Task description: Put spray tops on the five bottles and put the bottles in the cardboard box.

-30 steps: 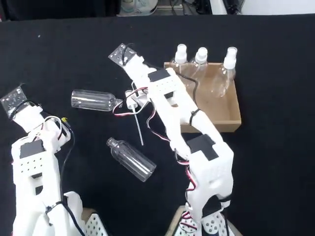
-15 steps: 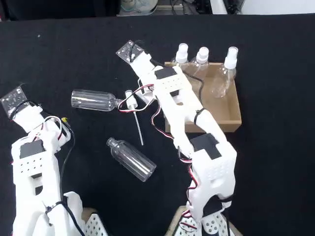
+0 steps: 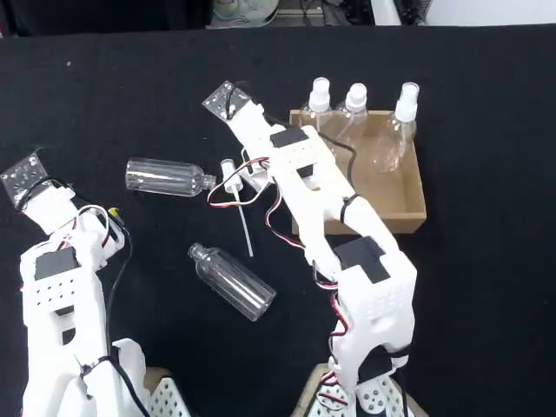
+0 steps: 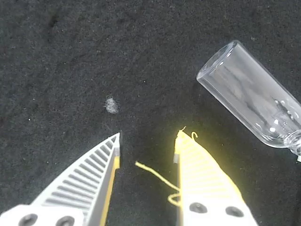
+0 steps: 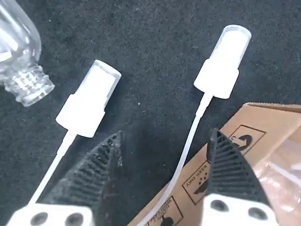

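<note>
Right gripper (image 5: pixel 166 133): hovering with jaws spread just above two loose spray tops, gripping nothing.
Spray tops: lying side by side on the table (image 3: pixel 104 95), one (image 5: pixel 87 110) next to an open bottle neck (image 5: pixel 23 80), the other (image 5: pixel 221 66) just beside the box corner.
Done: standing capped in the cardboard box (image 3: pixel 365 224), three bottles (image 3: pixel 320 95) (image 3: pixel 354 102) (image 3: pixel 401 113).
Remaining: lying uncapped outside the box, two bottles (image 3: pixel 165 177) (image 3: pixel 233 281), awaiting tops and then boxing.
Left gripper (image 4: pixel 147 141): hanging open and empty over the table, near one lying bottle (image 4: pixel 254 108).
</note>
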`<act>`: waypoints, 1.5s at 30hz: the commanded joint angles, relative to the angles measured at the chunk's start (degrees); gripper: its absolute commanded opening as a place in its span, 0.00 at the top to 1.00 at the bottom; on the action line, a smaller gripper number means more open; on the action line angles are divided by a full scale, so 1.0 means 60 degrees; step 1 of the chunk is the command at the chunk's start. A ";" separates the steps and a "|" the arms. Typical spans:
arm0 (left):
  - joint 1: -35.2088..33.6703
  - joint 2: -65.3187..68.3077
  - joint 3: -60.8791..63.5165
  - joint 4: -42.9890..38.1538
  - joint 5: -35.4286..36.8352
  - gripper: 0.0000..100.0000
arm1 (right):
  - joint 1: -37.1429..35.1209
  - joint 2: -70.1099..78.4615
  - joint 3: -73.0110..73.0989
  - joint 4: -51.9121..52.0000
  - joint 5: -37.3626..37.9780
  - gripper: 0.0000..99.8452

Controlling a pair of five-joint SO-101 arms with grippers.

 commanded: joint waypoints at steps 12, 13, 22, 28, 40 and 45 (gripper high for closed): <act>-0.0022 -0.0190 -0.0374 -0.0088 0.0073 0.81 | -0.0630 0.0256 -0.0125 -0.0044 -0.2198 0.79; -0.0037 -0.0190 -0.0374 -0.0088 0.0073 0.81 | -0.0689 0.0256 -0.0183 -0.0044 -0.2271 0.82; -0.0037 -0.0190 -0.0374 -0.0088 0.0073 0.81 | -0.0308 0.0256 -0.0842 -0.0029 -0.3385 0.99; -0.0022 -0.0190 -0.0374 -0.0088 0.0073 0.81 | 0.0000 -0.0711 -0.0652 0.0806 -0.3985 0.99; -0.0022 -0.0190 -0.0374 -0.0103 0.0073 0.81 | -0.0469 -0.4388 0.2850 -0.0044 -0.3912 0.99; -0.0066 -0.0190 -0.0374 -0.0117 0.0073 0.81 | -0.0923 -0.4535 0.3084 -0.1158 -0.3912 0.91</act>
